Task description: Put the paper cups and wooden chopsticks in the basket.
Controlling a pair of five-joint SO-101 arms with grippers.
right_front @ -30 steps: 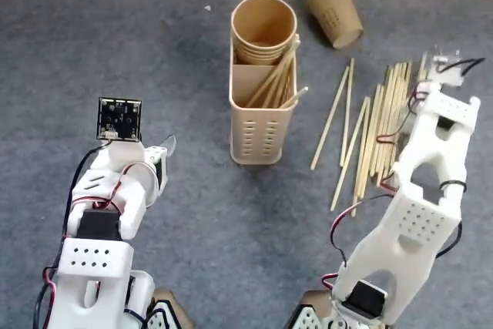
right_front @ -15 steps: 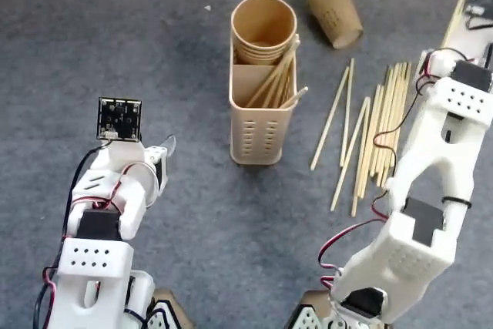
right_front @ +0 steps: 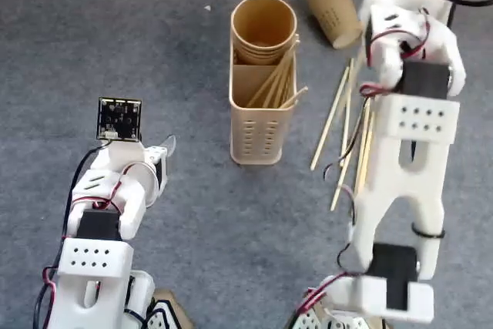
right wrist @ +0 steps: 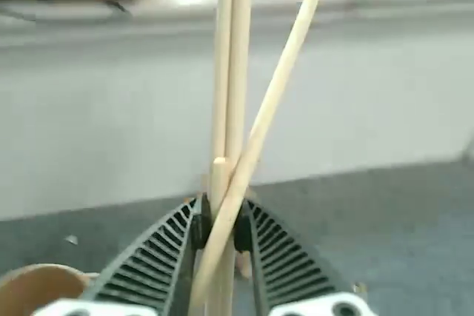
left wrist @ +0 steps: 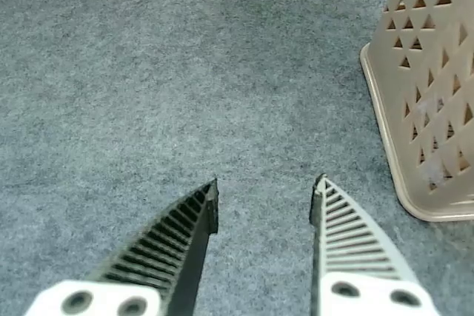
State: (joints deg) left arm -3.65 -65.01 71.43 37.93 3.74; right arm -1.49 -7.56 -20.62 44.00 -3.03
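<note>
Holds left gripper (left wrist: 266,183) spread wide over grey carpet (left wrist: 148,72), beside tan perforated basket (right_front: 262,132) containing stacked brown paper cups (right_front: 263,25) and pale wooden chopsticks (right_front: 276,82). Farther off, shows loose chopsticks (right_front: 332,117) and one tipped cup (right_front: 336,13) on carpet. Clamps right gripper (right wrist: 222,205) on several crossed round sticks (right wrist: 224,72).

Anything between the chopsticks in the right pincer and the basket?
Yes. The right pincer holds chopsticks off the table; a tipped cup lies between it and the basket, likely below the path. The basket's top is open.
</note>
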